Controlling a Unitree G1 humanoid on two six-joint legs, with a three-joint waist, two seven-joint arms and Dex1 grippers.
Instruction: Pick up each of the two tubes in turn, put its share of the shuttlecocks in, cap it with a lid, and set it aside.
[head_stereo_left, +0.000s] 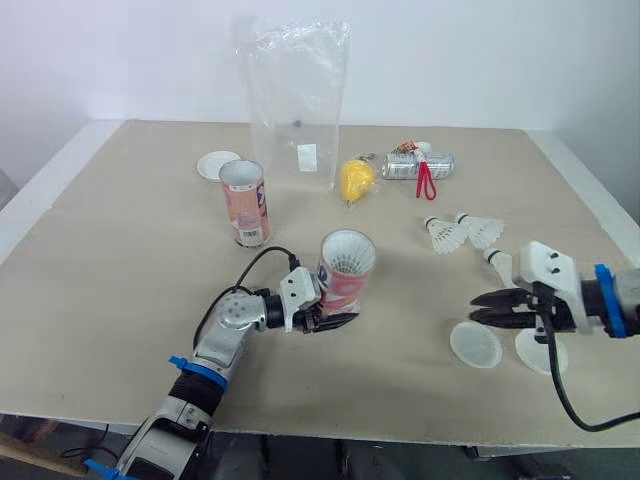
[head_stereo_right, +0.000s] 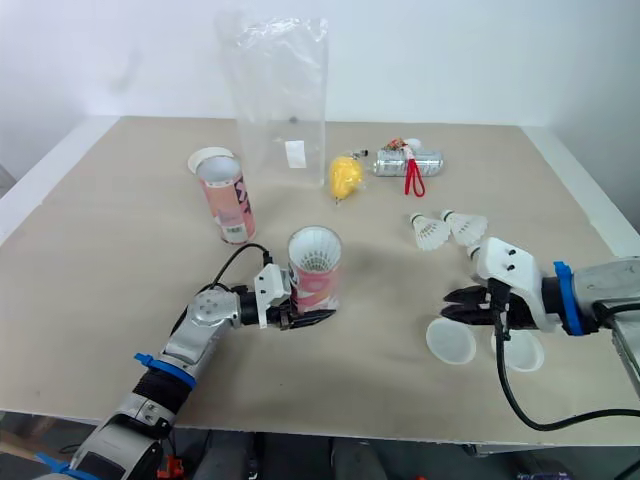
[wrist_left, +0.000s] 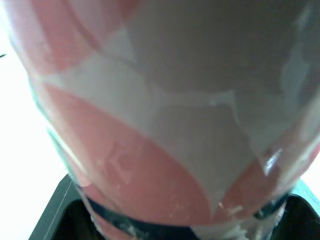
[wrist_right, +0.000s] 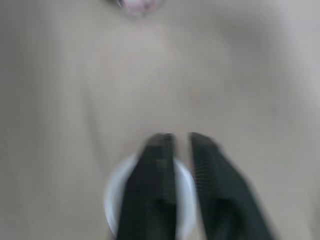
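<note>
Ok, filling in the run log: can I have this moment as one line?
left pincer: shut on shuttlecock tube, uncapped | right pincer: over white lid | second tube: standing, uncapped | loose shuttlecocks: on table

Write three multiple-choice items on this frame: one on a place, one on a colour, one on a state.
1. Where does the free tube stand?
A. at the far right
B. by the plastic bag's left side
C. at the near edge
2. The lump between bag and can is:
A. yellow
B. blue
C. black
3. The held tube is:
A. capped
B. lying flat
C. upright, uncapped
Key: B, it stands just left of the bag; A, the lump is plainly yellow; C, the left gripper holds it upright, with white feathers in its open mouth.
</note>
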